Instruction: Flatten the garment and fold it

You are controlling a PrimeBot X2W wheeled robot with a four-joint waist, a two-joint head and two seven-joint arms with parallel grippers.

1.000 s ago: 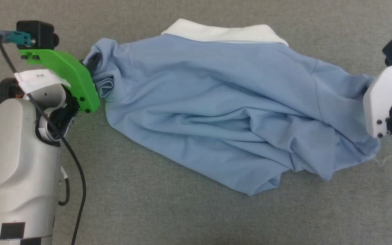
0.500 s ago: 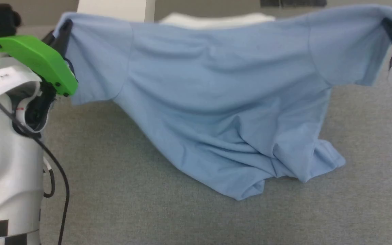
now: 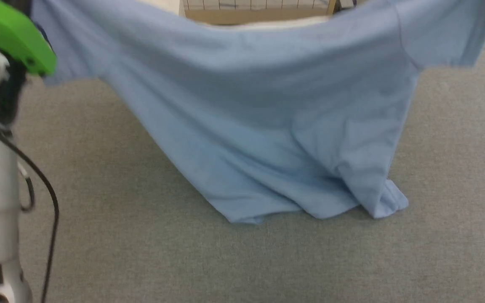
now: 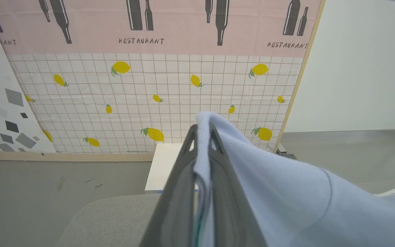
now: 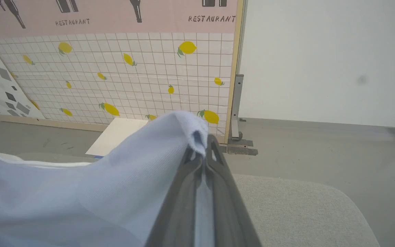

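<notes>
On my left, the left gripper (image 4: pixel 202 134) has its two dark fingers pressed narrow on a fold of the garment (image 3: pixel 259 126), and the light blue knit pokes up between the tips in the left wrist view. In the head view the green bracket (image 3: pixel 13 35) of that wrist sits at the top left corner, with the cloth running off behind it. From there the garment stretches as a wide sheet across the top of the head view, held up off the grey surface (image 3: pixel 141 256). A pale strip (image 3: pixel 263 24) runs along its upper edge; I take it for the white neck panel, though it is too blurred to be sure. The body of the shirt hangs down from that line and narrows toward the lower middle. There the hem (image 3: pixel 310 206) is bunched and touches the grey surface, with a small doubled flap at its right end. Further right a sleeve seam shows, and the sleeve runs to the top right corner. The right gripper (image 5: pixel 204 151) pinches it there, fingers closed tight on the blue edge in the right wrist view. As I judge it, the flattening is only part done. The shirt is spread between both grips, but it is not laid flat, soft creases run through the lower half, and no fold is made. Left to do: lay it down smooth, let go, then fold.
</notes>
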